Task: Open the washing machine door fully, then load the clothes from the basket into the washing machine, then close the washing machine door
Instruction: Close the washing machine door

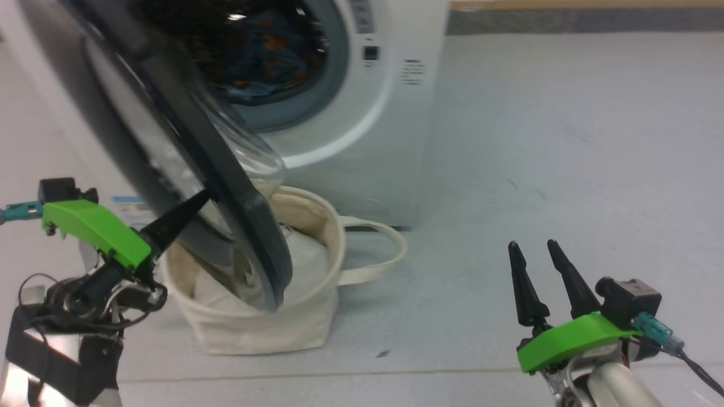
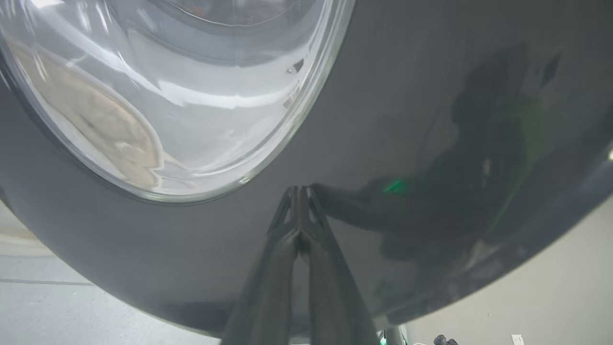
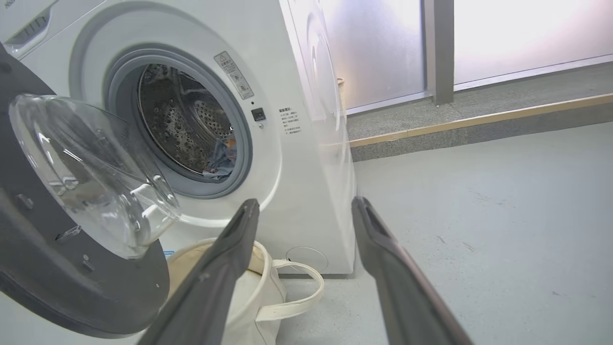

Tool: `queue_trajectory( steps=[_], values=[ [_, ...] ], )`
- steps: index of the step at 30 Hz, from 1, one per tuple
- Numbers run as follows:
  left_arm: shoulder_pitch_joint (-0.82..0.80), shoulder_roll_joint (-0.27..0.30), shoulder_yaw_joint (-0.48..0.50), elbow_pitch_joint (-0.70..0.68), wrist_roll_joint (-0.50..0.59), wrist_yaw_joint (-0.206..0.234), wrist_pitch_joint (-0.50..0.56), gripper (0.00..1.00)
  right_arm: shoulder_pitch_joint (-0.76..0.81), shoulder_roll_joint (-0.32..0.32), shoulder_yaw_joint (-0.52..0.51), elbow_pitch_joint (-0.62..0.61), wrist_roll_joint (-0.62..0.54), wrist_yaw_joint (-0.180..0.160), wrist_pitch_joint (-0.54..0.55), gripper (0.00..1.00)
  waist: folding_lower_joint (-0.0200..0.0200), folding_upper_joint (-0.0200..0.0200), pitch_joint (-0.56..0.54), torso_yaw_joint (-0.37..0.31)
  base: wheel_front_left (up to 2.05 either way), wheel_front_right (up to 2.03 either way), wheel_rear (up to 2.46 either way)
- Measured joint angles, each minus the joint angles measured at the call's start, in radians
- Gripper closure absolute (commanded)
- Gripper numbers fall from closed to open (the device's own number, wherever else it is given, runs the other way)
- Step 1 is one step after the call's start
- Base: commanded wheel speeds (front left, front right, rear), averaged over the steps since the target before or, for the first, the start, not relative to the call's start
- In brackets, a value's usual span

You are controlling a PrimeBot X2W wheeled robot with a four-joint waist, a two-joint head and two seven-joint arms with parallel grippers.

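Note:
The white washing machine point(image 1: 390, 113) stands with its door point(image 1: 226, 169) swung partway out, hanging over the cream basket point(image 1: 266, 328). Blue clothes point(image 1: 266, 62) with orange print lie inside the drum point(image 3: 182, 120), also seen as clothes point(image 3: 222, 155) at the drum's lip. My left gripper point(image 1: 199, 199) is shut, and its tip point(image 2: 299, 189) touches the glossy black outer rim of the door point(image 2: 143, 249), just below the glass bowl point(image 2: 167, 96). My right gripper point(image 1: 531, 247) is open and holds nothing, low at the right, away from the machine; its fingers point(image 3: 239, 239) frame the machine's lower corner.
A plain white bundle point(image 1: 308, 265) fills the basket, whose loop handle point(image 1: 384, 249) sticks out to the right. Pale grey floor point(image 1: 565, 141) stretches open to the machine's right. A raised kerb with a wooden strip point(image 3: 479, 120) and frosted panels stand behind.

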Motion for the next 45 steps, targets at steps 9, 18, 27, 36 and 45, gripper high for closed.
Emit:
queue_trajectory(
  steps=[9, 18, 27, 36, 45],
  values=[
    [-0.073, 0.025, 0.046, 0.043, 0.002, -0.022, -0.083, 1.0, -0.017, 0.015, -0.009, -0.011, -0.008, 0.0, 0.0, 0.0, 0.0, 0.0, 0.057, -0.194, 0.0, 0.0, 0.0],
    [-0.175, 0.051, 0.078, 0.121, 0.005, -0.058, -0.154, 1.0, -0.044, 0.031, -0.022, -0.019, -0.017, 0.0, 0.0, 0.0, 0.0004, 0.0, 0.134, -0.298, 0.0, 0.0, 0.0],
    [-0.141, 0.025, 0.045, 0.121, -0.001, -0.086, -0.163, 0.9, -0.046, 0.021, 0.0, -0.011, -0.016, 0.0, 0.0, 0.0, 0.0, 0.0, 0.11, -0.195, 0.0, 0.0, 0.0],
    [-0.007, 0.062, -0.086, -0.017, 0.137, -0.094, -0.378, 0.0, -0.054, -0.002, 0.004, -0.001, -0.015, 0.0, 0.0, 0.0, -0.0001, 0.0, 0.08, -0.036, 0.0, 0.0, 0.0],
    [0.135, 0.205, -0.255, 0.065, 0.459, -0.094, -0.91, 0.0, -0.053, -0.007, -0.005, -0.001, -0.015, 0.0, 0.0, 0.0, -0.0001, 0.0, 0.035, 0.115, 0.0, 0.0, 0.0]
  ],
)
